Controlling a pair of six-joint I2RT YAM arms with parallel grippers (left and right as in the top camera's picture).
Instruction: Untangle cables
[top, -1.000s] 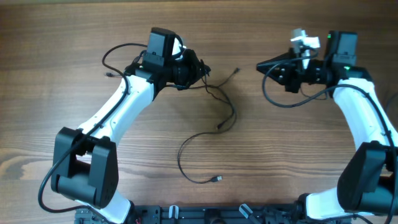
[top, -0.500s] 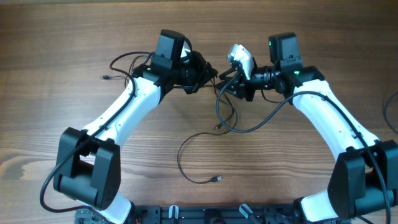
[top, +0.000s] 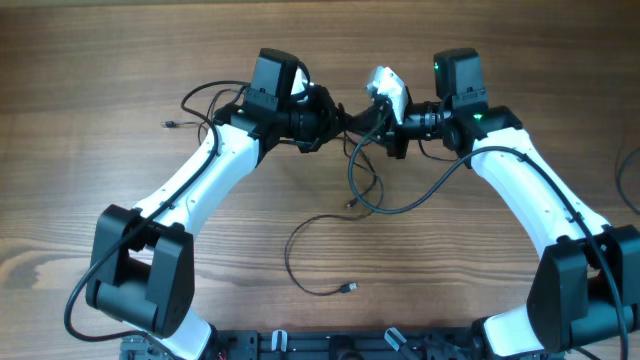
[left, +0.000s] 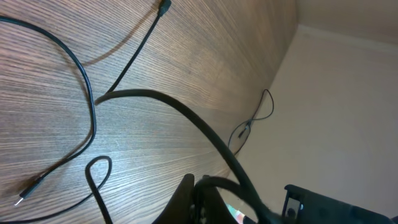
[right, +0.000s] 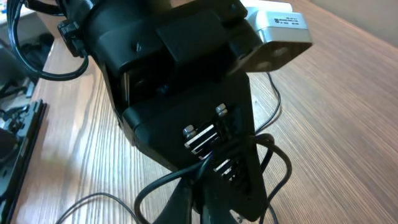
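Note:
Thin black cables lie on the wooden table. One curls at the front (top: 291, 262) and ends in a small plug (top: 350, 288). Another (top: 374, 180) hangs below the grippers, and a third loops at the far left (top: 195, 97). My left gripper (top: 340, 118) and right gripper (top: 372, 128) meet tip to tip at the table's middle back. In the left wrist view the left gripper (left: 198, 186) is shut on a black cable, with thin strands (left: 84, 68) on the wood beyond. In the right wrist view the right gripper (right: 205, 193) is closing near a cable right below the left gripper's body.
The right arm's thicker black cable (top: 400, 207) sags in a loop under both grippers. Another black cord (top: 628, 180) shows at the right edge. A black rail (top: 330, 345) runs along the front edge. The left wrist view shows the table's far edge (left: 283, 68).
The right arm swung from the far right to the middle and met the left gripper. Over the last half second it closed in slightly more. The left arm shifted a little right.

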